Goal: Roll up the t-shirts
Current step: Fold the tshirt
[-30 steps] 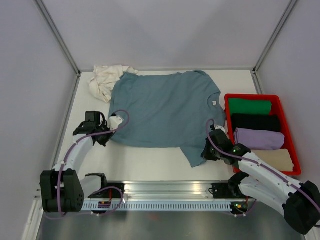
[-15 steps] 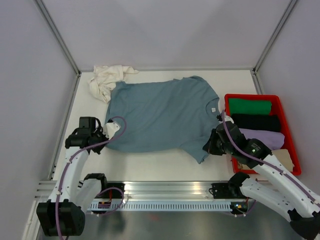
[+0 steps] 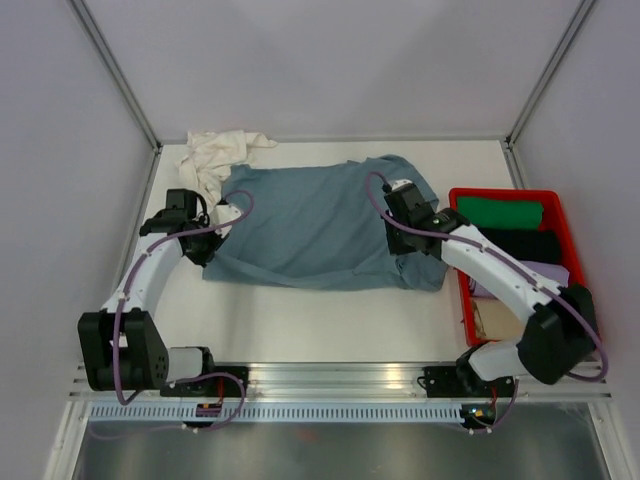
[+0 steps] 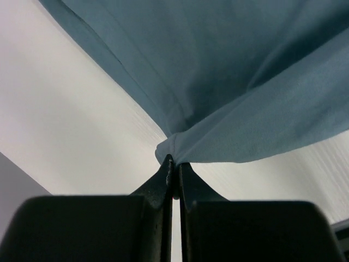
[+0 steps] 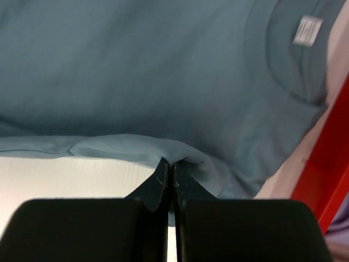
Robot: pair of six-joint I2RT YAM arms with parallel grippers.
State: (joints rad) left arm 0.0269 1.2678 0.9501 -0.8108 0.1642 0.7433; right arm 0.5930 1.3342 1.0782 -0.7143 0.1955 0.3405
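The blue-grey t-shirt (image 3: 310,225) lies across the middle of the table with its near edge lifted and partly folded back over itself. My left gripper (image 3: 213,228) is shut on the shirt's left edge; in the left wrist view the cloth (image 4: 234,82) hangs from the closed tips (image 4: 174,161). Over the shirt's right half, my right gripper (image 3: 393,203) is shut on a pinched fold, seen at the closed tips (image 5: 169,162) with the cloth (image 5: 136,71) and its neck label (image 5: 308,30) beyond. A crumpled cream-white t-shirt (image 3: 212,158) lies at the far left corner.
A red crate (image 3: 460,205) stands at the right edge with rolled green (image 3: 498,212), black, lilac and beige garments inside; its red wall (image 5: 322,164) shows close to the right gripper. Grey walls enclose the table (image 3: 300,320) on three sides.
Both grippers have carried the shirt's near edge away from the bases toward the back. The right arm swung from the near right corner up over the shirt; the shirt now looks shorter front to back.
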